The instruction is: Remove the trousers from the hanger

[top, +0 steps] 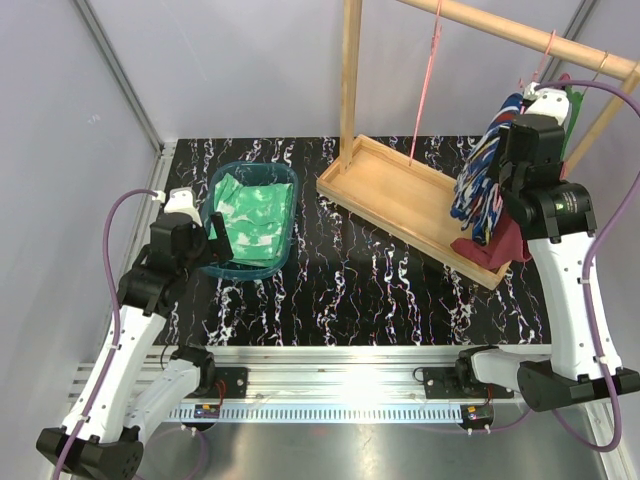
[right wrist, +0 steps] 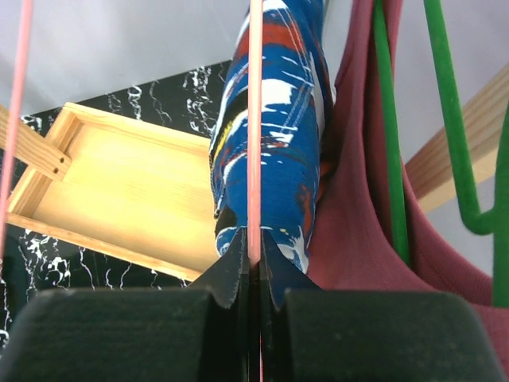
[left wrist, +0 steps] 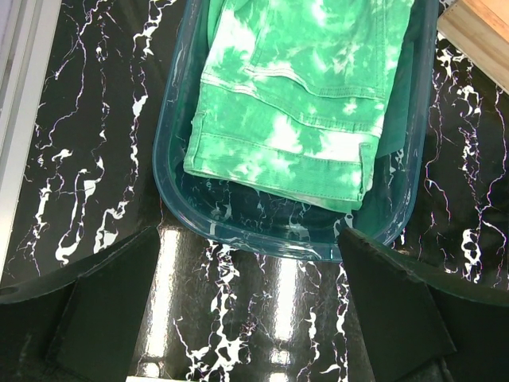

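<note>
Right wrist: blue trousers point(right wrist: 285, 119) cropped above; right tool point(right wrist: 253, 251) pinches pink hanger point(right wrist: 254, 159).

Tank top point(right wrist: 358, 231) tight beside blue trousers point(right wrist: 270, 119)

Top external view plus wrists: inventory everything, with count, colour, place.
green-and-white trousers: one, mottled, folded in basin
basin: one, teal, table left
blue trousers: one, red-white-yellow patches, hanging at rail's right end
pink hanger: one, carrying blue trousers
empty pink hanger: one, mid rail
maroon tank top: one, beside blue trousers
green hanger: one, holding tank top
wooden rack: one, tray base, table right
table: one, black marbled
left pincer: open, before basin
right pincer: shut on pink hanger
</note>
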